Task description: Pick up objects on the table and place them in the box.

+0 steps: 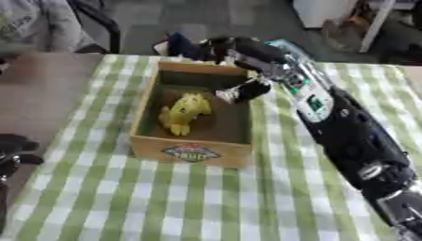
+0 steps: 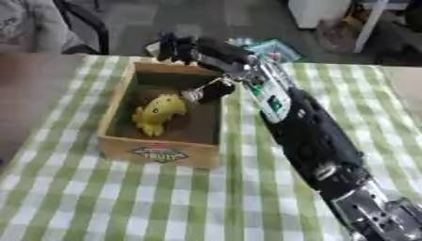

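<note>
**Fingers reach past the box's far rim; a yellow toy lies inside**

Fingers (image 2: pixel 177 47) of the right hand (image 1: pixel 216 49) stretch beyond the far wall of the box, dark against the floor; whether they are spread, curled or holding something, I cannot tell.

By size: the table (image 1: pixel 99 197), under a green and white checked cloth, carries everything. The right arm (image 1: pixel 346 127) crosses it from the lower right up to the box's far right corner, probably because that is the shortest way over the opening. The cardboard box (image 1: pixel 191 153) stands mid-table, open upward, a printed label on its near wall. Inside, on its floor, lies a yellow toy (image 1: pixel 183 114), so one thing seems already delivered. The left hand (image 1: pixel 15 149) waits dark at the left edge, its fingers unclear.
</note>
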{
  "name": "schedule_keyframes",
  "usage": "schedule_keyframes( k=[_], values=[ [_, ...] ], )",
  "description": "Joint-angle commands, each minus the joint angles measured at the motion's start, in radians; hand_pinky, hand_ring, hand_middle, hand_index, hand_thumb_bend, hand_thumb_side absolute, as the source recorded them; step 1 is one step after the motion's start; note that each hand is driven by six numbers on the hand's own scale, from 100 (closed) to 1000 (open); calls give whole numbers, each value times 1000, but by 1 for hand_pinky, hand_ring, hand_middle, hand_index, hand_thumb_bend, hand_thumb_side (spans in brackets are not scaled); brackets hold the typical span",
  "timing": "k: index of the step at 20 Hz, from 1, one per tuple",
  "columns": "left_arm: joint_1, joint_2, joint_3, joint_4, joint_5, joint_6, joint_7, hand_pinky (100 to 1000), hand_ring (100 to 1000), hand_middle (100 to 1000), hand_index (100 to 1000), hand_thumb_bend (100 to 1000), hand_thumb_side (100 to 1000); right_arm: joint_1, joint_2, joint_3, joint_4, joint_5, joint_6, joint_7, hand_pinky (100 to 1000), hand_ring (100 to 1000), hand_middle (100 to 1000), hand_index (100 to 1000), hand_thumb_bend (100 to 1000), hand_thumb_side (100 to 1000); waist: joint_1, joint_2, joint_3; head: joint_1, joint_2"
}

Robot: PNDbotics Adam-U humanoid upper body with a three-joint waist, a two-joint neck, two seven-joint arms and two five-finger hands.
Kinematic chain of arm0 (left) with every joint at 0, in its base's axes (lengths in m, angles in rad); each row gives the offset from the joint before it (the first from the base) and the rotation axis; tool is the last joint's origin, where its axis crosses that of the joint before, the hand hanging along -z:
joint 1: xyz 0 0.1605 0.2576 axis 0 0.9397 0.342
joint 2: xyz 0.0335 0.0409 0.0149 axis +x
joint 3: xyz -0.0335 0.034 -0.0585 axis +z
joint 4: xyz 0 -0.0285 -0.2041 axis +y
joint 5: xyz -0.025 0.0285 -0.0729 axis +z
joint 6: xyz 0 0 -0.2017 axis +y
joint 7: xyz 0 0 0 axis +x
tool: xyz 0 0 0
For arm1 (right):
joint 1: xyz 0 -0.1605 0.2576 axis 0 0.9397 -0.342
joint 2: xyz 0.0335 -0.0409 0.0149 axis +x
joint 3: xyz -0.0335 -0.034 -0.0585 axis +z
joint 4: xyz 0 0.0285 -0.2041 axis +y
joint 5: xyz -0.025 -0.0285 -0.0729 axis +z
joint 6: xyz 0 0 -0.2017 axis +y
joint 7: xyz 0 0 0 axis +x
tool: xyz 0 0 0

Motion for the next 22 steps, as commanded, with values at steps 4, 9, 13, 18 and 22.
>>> schedule_keyframes(
  k=[4,9,13,18,22],
  values=[
    [9,24,27,-7,-14,-6,20,523,608,552,504,133,614,135,-112,-94,-261,-340,139,-44,552,714,763,829,100,401,7,-22,-51,55,4],
    [18,23,39,-1,-21,-10,34,523,609,553,506,131,619,305,-101,-217,-407,-523,239,-111,508,680,729,790,100,470,16,-19,-101,92,10],
    [32,18,42,4,-21,-12,38,523,610,553,506,131,628,399,-56,-295,-476,-605,305,-173,498,670,714,779,100,470,24,-16,-129,120,21],
    [45,11,45,11,-21,-16,43,524,610,554,506,132,637,478,-5,-343,-539,-640,353,-205,491,662,702,776,100,470,29,-6,-158,149,42],
    [48,6,44,16,-20,-17,43,524,611,554,506,130,644,532,40,-361,-573,-642,381,-213,481,646,690,772,100,471,34,3,-163,153,65]
  ],
)
